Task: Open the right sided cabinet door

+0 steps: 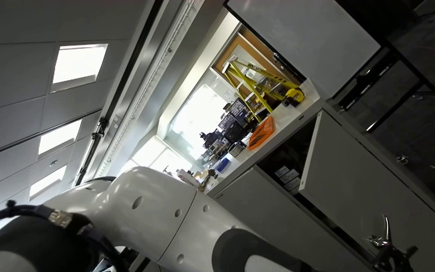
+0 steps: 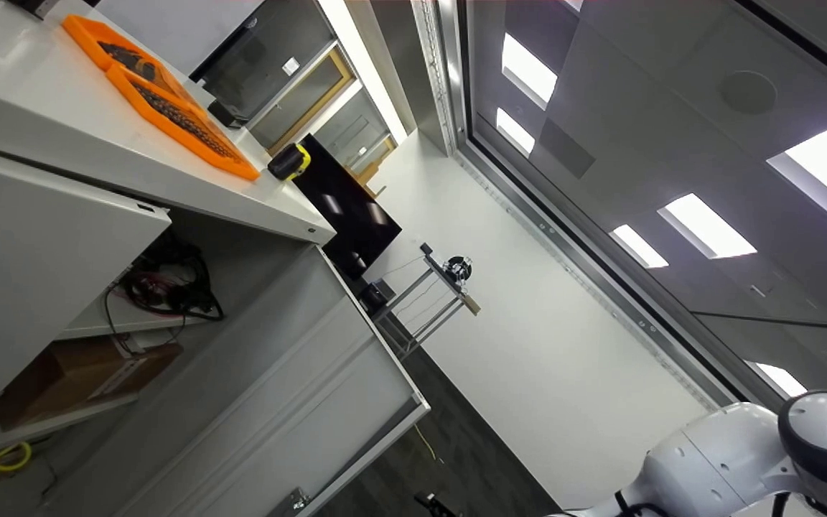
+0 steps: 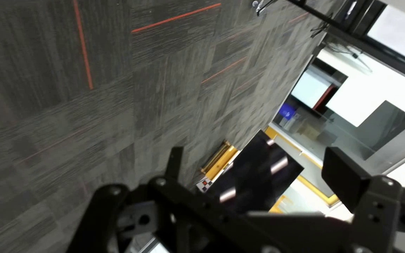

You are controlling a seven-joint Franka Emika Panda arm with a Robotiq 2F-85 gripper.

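Right-sided cabinet door [image 1: 357,177], light grey, standing ajar.
Panel flat, smooth, rectangular; silver metal handle [image 1: 387,228] near its edge; rimmed inner face seen in an exterior view, angled out from the cabinet [image 2: 241,276]. My hand [image 3: 255,154]: matte black, blocky, released, jaws spread wide; whether it touches the handle, I cannot tell. Tabletop [image 2: 33,61]: glossy white, carrying an orange case [image 2: 162,100] of dark pieces and a black-and-yellow tool [image 2: 289,161]. Inside the cabinet: tangled dark cables [image 2: 169,291], brown cardboard box [image 2: 62,380], white boxes [image 1: 288,176] with print too small for me to read. Yellow stepladder [image 1: 250,86] beyond the tabletop: dark lettering, illegible.
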